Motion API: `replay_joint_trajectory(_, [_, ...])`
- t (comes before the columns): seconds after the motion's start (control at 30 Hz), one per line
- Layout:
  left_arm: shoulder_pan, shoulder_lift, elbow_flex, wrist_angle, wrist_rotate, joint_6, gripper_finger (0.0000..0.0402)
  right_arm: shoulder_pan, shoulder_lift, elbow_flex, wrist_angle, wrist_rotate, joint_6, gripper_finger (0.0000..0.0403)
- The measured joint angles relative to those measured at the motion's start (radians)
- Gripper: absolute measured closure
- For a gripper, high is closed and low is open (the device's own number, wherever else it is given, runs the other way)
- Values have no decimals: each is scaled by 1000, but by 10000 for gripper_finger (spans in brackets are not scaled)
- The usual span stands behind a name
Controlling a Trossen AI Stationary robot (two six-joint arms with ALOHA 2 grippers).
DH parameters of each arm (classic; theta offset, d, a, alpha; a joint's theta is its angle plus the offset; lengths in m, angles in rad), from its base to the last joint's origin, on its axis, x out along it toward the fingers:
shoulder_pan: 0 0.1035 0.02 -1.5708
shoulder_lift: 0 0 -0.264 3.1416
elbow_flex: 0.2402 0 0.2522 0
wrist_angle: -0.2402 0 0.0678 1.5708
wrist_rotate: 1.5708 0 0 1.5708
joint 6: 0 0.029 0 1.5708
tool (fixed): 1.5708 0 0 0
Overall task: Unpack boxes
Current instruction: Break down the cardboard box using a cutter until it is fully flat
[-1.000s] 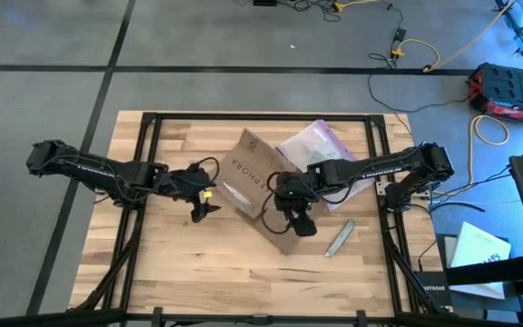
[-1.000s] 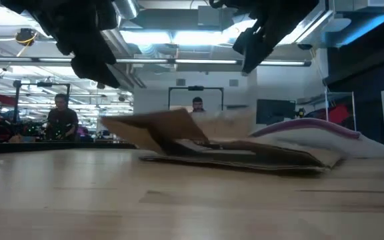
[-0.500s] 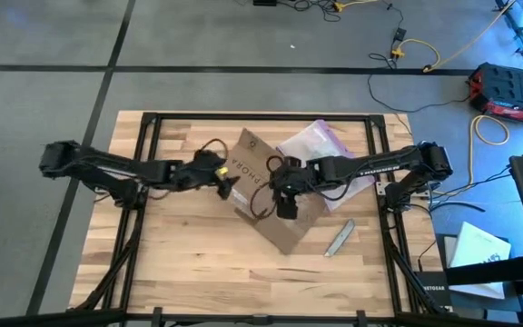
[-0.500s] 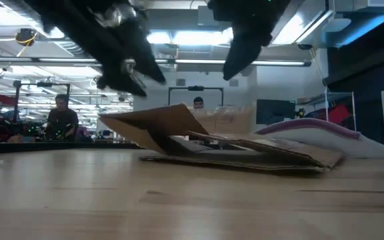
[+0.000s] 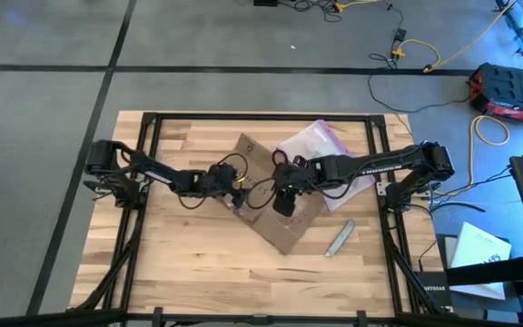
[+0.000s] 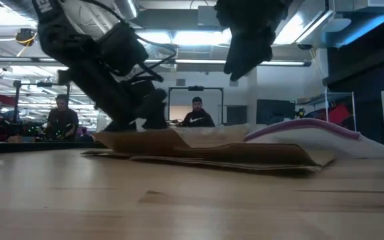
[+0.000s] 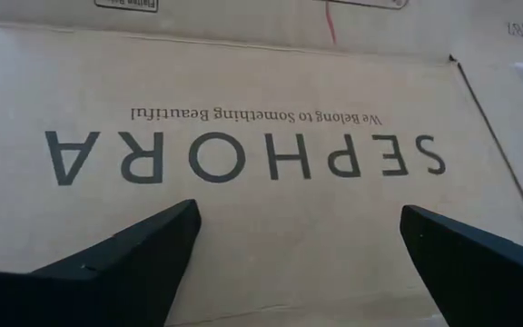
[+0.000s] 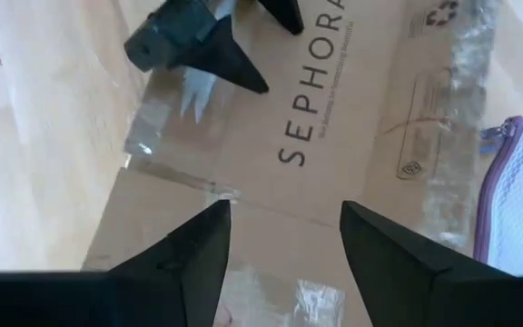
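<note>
The flattened brown cardboard box (image 5: 271, 204) with black SEPHORA lettering is spread mid-counter (image 5: 180, 263), flanked by bare wood. Above it, the left pincer (image 5: 237, 188) and right pincer (image 5: 282, 202) are held released.

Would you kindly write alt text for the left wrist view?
A flat brown cardboard box panel fills the frame, printed with black "SEPHORA" lettering that reads upside down. The left claw hangs open just above it, its two dark fingers spread wide below the lettering.

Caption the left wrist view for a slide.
Left gripper, fingers spread wide, over the flattened SEPHORA-printed cardboard box.
</note>
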Motion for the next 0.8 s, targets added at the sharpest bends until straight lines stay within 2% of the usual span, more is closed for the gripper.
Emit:
replay_joint_trajectory(0.13, [-26,-81,-59,-44,11,26,48,-1,-1,0,9,1,-14,209])
replay_joint_trajectory(0.27, [-43,-198,-111,-97,31,64,50,-1,11,0,25,99,-85,210])
replay_joint_trajectory(0.33, [-54,-260,-135,-114,44,90,51,-1,25,0,96,123,-135,219])
replay_joint_trajectory(0.43, [-66,-338,-152,-116,45,98,51,-10,56,1,227,105,-219,259])
replay_joint_trajectory(0.57, [-73,-391,-157,-97,34,75,51,-43,154,1,340,25,-335,370])
replay_joint_trajectory(0.6, [-78,-391,-157,-90,30,70,51,-54,179,0,358,26,-356,386])
replay_joint_trajectory(0.8, [-123,-397,-155,-52,26,56,51,-121,264,-1,466,127,-388,401])
